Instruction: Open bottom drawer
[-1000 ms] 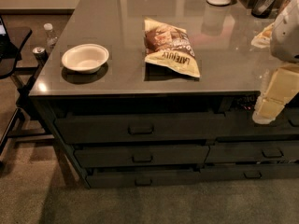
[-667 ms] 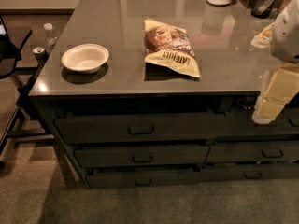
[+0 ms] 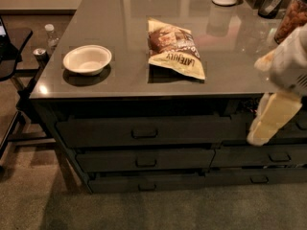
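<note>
Grey and glossy, the broad rectangular countertop [image 3: 120,80] filled most of the view, with dark grey drawer stacks set beneath its front edge. In the left-hand stack of three, the wide, slim-fronted dark grey bottom drawer [image 3: 115,183] sat lowest, just above the carpet. Its front lay about level with the taller middle drawer [image 3: 110,160] and top drawer [image 3: 96,131] above it, so we judged it not yet opened.

The robot's cream-white gripper [image 3: 269,122] hung at the right edge of the frame. It sat in front of the neighbouring right-hand stack, at about the height of the top drawers and pointing down and left. It was well apart from the bottom drawer and touched nothing, and it was fully open. We took that raised, off-to-the-side position as a starting point, one from which the arm would need to drop low and cross left.

A crumpled yellow and brown snack bag [image 3: 175,54] lay flat mid-counter, and a shallow cream round bowl [image 3: 87,60] sat nearer the left corner. Both were well back from the edge, so we expected neither to matter when the drawer was pulled.

The small rectangular centre handle [image 3: 147,187] on the bottom drawer was the obvious place to pull, low and narrow as it was.
</note>
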`<state>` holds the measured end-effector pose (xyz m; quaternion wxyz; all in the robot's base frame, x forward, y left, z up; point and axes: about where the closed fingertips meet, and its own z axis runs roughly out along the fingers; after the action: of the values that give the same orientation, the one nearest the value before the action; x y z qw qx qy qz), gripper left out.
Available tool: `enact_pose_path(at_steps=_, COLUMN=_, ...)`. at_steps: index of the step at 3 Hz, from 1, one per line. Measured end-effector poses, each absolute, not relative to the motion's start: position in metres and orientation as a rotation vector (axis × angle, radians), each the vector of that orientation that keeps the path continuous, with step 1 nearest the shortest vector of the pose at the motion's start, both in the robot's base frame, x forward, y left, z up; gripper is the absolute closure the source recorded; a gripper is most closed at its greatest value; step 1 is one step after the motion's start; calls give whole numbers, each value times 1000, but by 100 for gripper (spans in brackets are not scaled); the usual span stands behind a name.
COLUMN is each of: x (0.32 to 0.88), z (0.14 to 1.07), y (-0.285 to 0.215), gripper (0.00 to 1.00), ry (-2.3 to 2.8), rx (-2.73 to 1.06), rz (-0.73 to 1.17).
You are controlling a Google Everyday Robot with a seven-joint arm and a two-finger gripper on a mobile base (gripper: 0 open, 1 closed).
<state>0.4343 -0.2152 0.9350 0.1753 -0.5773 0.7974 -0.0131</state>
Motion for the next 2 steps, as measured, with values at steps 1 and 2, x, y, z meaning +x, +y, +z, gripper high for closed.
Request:
enact_pose_path(at_steps=1, x=431, z=869, y=-210, gripper=0, ry=2312, rx=-1623, rz=19)
enact_pose_path(at_steps=2, x=429, z=809, y=-204, gripper=0, ry=2363, rx=-1633, rz=87)
